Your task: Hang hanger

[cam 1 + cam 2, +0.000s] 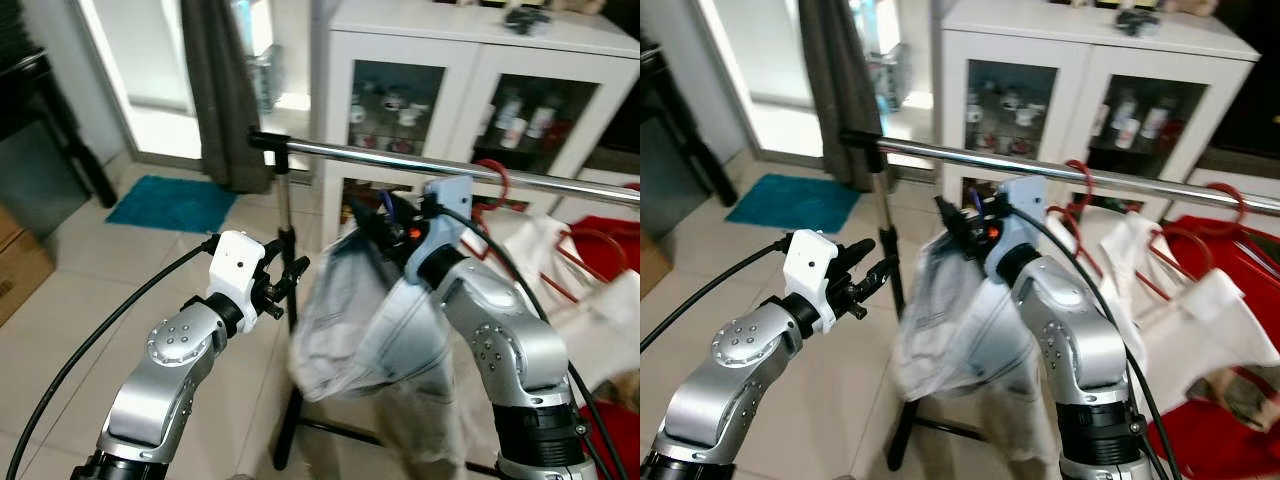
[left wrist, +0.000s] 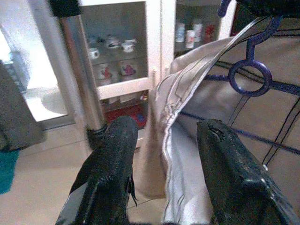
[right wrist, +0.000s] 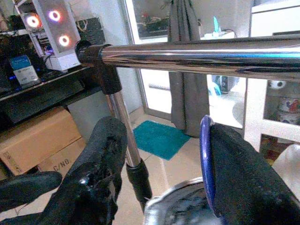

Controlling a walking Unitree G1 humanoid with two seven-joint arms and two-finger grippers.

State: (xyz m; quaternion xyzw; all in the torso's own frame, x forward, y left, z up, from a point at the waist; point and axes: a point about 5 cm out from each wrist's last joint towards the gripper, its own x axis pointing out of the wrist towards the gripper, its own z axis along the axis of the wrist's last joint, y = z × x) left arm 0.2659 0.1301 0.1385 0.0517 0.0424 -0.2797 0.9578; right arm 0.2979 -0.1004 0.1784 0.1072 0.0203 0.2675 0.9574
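A blue hanger (image 2: 253,70) carrying a pale grey garment (image 1: 345,330) is held up by the right gripper (image 1: 385,215) just below the chrome rail (image 1: 420,160) of the clothes rack, near its left end. In the right wrist view the hook (image 3: 205,159) is seen lying against one black finger (image 3: 239,173); the other finger is set well apart, so it is judged that the hook is carried on the finger and is not pinched. The hanger is probably kept under the rail so that the hook can be lifted over it; it is not yet on the rail.

The left gripper (image 1: 285,280) is held beside the upright post (image 1: 285,215), with its fingers (image 2: 110,168) spread and nothing between them. The edge of the garment hangs just in front of them, perhaps so that the cloth can be steadied.

Further along the rail, red hangers (image 1: 497,180) with white garments (image 1: 1180,310) are already hung. Behind the rack a white cabinet (image 1: 470,45) with glass doors is seen; cups and small bottles (image 2: 187,33) are kept on its shelves. A cardboard box (image 3: 33,136) stands on the floor, its content cannot be told
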